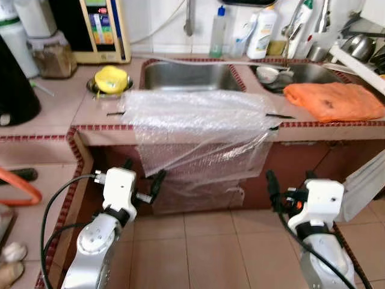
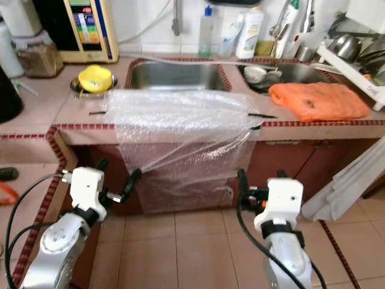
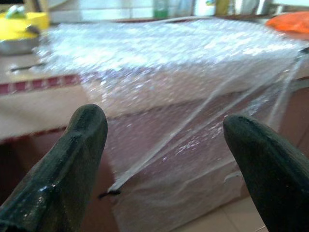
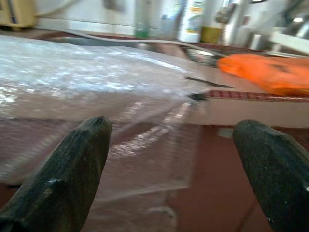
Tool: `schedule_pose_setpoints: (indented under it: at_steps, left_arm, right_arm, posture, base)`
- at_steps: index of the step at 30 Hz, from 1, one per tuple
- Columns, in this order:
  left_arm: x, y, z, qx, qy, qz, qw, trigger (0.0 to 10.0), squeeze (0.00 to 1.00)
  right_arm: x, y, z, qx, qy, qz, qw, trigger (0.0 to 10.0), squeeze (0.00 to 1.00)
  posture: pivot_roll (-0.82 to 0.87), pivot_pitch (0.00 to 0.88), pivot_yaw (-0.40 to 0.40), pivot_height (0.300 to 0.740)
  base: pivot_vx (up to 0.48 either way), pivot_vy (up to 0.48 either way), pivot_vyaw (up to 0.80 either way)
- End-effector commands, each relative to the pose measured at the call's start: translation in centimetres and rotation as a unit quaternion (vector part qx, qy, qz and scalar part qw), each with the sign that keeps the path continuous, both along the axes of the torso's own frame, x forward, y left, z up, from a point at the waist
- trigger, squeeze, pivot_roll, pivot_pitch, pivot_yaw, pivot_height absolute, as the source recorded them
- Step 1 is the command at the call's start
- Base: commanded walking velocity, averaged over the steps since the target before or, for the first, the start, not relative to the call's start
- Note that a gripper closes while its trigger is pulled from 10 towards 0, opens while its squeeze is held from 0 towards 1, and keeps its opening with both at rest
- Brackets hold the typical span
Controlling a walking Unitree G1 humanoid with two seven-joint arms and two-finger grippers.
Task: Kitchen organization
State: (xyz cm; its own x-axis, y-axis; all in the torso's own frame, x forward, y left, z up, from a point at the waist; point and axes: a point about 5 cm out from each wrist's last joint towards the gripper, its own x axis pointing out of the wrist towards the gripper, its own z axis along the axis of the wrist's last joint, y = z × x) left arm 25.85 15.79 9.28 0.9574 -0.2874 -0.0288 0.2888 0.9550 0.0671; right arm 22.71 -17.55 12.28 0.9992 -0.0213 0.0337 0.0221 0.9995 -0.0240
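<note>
A sheet of clear bubble wrap [image 1: 198, 120] lies on the tiled counter [image 1: 54, 114] in front of the sink [image 1: 192, 75] and hangs down over the front edge and the cabinet. My left gripper [image 1: 142, 174] is held low before the counter, below the sheet's left part, open and empty. My right gripper [image 1: 290, 180] is at the same height, just right of the hanging part, also open and empty. In the left wrist view the wide-spread fingers [image 3: 72, 159] frame the bubble wrap [image 3: 169, 72]. The right wrist view has the sheet's right edge [image 4: 96, 82] ahead of its gripper [image 4: 169, 164].
An orange cloth [image 1: 334, 99] lies on the counter at the right. A yellow object in a metal bowl [image 1: 111, 78] stands left of the sink. Bottles [image 1: 263, 30] line the back wall. A white bag [image 1: 364, 180] hangs at the right, above tiled floor [image 1: 210, 241].
</note>
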Motion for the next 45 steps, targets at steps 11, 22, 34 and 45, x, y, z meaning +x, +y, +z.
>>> schedule_pose_setpoints:
  at_steps: [11,22,34,45]
  left_arm:
    - [-0.7,2.5,0.2,0.036,-0.02,0.065,0.997,10.0,0.0]
    - [-0.3,1.3,1.0,0.01,-0.038,0.04,0.998,10.0,0.0]
    - [-0.1,0.8,1.0,-0.001,-0.036,0.021,0.999,10.0,0.0]
    - [0.2,0.5,1.2,-0.003,-0.038,0.01,0.999,10.0,0.0]
  right_arm:
    - [0.3,2.4,-0.6,0.018,0.0,0.05,0.999,10.0,0.0]
    - [1.2,1.5,0.9,0.011,-0.025,0.051,0.998,10.0,0.0]
    - [1.5,1.4,1.1,0.003,-0.032,0.053,0.998,10.0,0.0]
    - [1.8,1.3,1.2,0.001,-0.037,0.049,0.998,10.0,0.0]
  posture:
    - [-0.01,0.003,-0.018,0.74]
    - [-0.01,0.003,-0.029,0.74]
    - [-0.02,0.0,-0.017,0.74]
    - [-0.01,0.0,-0.008,0.74]
  base:
    - [0.0,0.0,0.0]
    - [0.131,0.0,0.0]
    - [0.375,0.0,0.0]
    - [0.402,0.0,0.0]
